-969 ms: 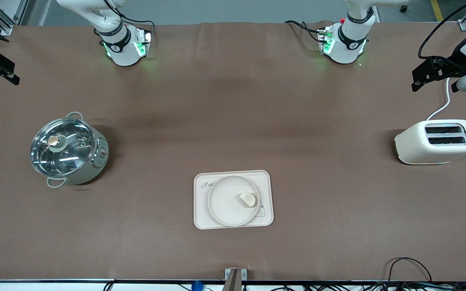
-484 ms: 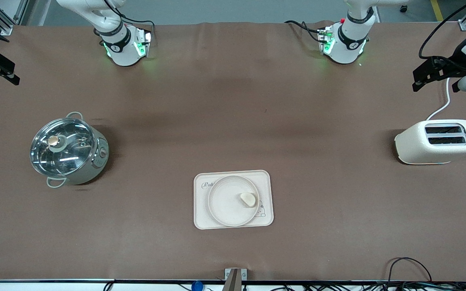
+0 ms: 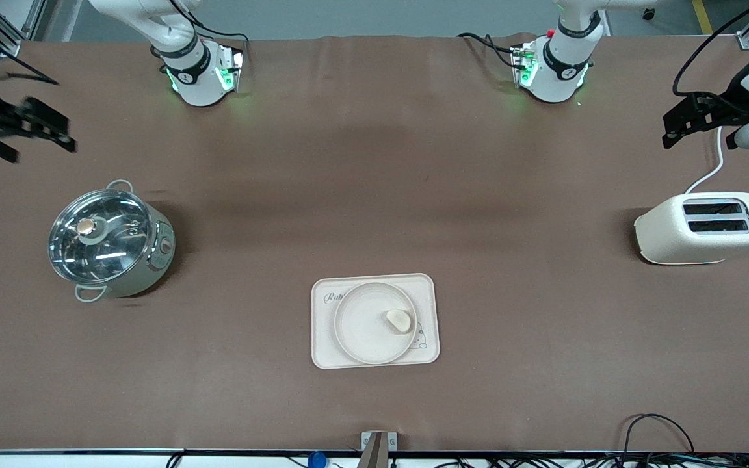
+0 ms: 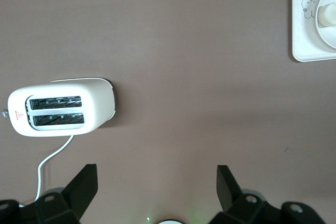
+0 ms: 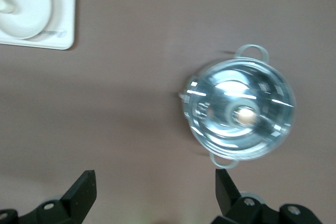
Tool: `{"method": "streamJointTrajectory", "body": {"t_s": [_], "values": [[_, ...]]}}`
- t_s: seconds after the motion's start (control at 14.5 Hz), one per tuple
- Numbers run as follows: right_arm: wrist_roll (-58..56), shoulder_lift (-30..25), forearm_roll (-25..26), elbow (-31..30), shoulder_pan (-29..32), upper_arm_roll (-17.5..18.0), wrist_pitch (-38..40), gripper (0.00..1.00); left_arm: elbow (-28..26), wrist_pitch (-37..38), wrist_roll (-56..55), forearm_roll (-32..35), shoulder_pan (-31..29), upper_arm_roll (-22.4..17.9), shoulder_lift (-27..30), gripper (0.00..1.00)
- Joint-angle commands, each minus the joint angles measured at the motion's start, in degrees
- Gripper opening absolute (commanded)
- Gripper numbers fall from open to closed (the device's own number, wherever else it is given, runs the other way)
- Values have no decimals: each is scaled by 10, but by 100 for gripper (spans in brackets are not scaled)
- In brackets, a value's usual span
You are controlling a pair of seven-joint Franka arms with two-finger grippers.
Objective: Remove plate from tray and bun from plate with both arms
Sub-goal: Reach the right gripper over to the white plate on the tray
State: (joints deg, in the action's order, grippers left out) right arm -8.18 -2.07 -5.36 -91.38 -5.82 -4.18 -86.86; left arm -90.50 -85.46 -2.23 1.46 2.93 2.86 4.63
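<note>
The round cream plate (image 3: pixel 365 325) lies on the rectangular cream tray (image 3: pixel 430 286), near the front camera at mid-table. The small pale bun (image 3: pixel 399 320) rests on the plate, toward the left arm's end of it. My right gripper (image 3: pixel 39 146) is open and empty, up in the air over the table's edge at the right arm's end; its wrist view shows the plate (image 5: pixel 29 11), the tray (image 5: pixel 60 22) and part of the bun (image 5: pixel 4 3). My left gripper (image 3: pixel 699 138) is open and empty over the left arm's end; its wrist view shows the bun (image 4: pixel 328 14).
A steel pot with a glass lid (image 3: pixel 109 242) stands toward the right arm's end and shows in the right wrist view (image 5: pixel 239 111). A cream toaster (image 3: pixel 703 229) with a white cord stands toward the left arm's end, also in the left wrist view (image 4: pixel 63 107).
My right gripper has swung in from the table's edge toward the pot and is blurred with motion. The left gripper, plate, bun and tray have not moved.
</note>
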Motion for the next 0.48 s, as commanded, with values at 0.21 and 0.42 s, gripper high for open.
{"method": "streamJointTrajectory", "body": {"t_s": [0.21, 0.42], "values": [[233, 142, -40, 3, -139, -2, -185, 100, 15, 12, 29, 3, -1, 0, -10, 100], [270, 214, -76, 4, -166, -2, -294, 100, 15, 13, 32, 2, 0, 0, -10, 100]]}}
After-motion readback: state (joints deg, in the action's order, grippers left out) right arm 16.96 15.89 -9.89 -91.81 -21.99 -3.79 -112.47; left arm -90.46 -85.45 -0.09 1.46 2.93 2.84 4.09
